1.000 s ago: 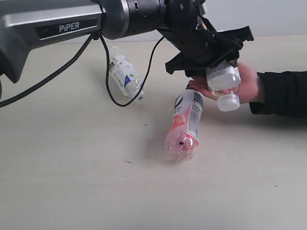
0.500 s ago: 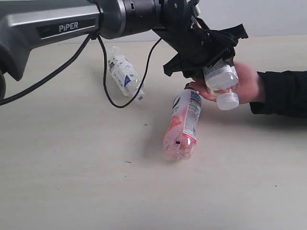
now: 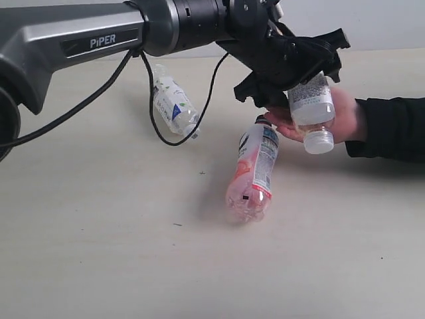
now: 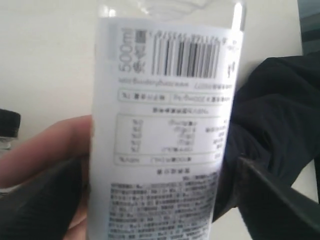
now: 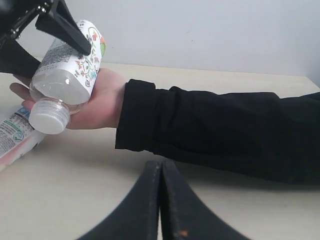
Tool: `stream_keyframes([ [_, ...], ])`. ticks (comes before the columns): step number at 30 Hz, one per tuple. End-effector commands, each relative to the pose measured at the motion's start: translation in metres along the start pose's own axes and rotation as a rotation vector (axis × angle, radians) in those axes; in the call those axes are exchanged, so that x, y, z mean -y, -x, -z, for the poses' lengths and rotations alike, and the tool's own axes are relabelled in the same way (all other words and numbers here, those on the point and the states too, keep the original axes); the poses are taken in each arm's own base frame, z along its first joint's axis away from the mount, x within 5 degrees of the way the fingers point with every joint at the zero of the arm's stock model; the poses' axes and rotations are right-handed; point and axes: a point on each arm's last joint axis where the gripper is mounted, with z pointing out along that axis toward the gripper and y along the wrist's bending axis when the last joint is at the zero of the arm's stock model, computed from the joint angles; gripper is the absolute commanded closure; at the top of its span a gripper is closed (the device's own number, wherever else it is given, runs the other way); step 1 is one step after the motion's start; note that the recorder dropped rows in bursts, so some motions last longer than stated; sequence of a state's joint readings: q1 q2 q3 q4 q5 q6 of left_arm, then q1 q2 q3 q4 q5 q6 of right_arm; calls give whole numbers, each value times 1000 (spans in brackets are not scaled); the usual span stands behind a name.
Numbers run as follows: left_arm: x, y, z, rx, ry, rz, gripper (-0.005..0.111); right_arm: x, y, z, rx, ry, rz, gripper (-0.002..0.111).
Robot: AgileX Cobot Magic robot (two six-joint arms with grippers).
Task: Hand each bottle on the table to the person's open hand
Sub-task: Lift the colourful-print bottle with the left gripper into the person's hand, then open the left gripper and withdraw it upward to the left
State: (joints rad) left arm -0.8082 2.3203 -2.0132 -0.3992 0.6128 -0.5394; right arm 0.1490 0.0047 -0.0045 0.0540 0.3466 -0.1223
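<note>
White flowered bottle lies in the person's open hand, left gripper straddling it with jaws apart. Right gripper, facing that hand, has jaws pressed together.

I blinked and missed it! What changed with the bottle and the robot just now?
The left gripper spread its fingers and seems to let go of the flowered bottle, which now rests in the person's hand. The pink bottle and the blue-triangle bottle stayed put on the table.
</note>
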Motion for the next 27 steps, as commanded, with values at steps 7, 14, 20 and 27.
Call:
stream_keyframes([
  [7,11,5,15,10,-35,-12,17,0,-1,0,4,-5,8,108],
  [14,13,15,41,1,-9,-81,17,0,-1,0,4,-5,8,108],
  [20,8,20,64,-52,62,-197,18,0,-1,0,3,-5,8,108],
  [27,7,18,79,-116,95,-333,40,0,-1,0,3,-5,8,108],
])
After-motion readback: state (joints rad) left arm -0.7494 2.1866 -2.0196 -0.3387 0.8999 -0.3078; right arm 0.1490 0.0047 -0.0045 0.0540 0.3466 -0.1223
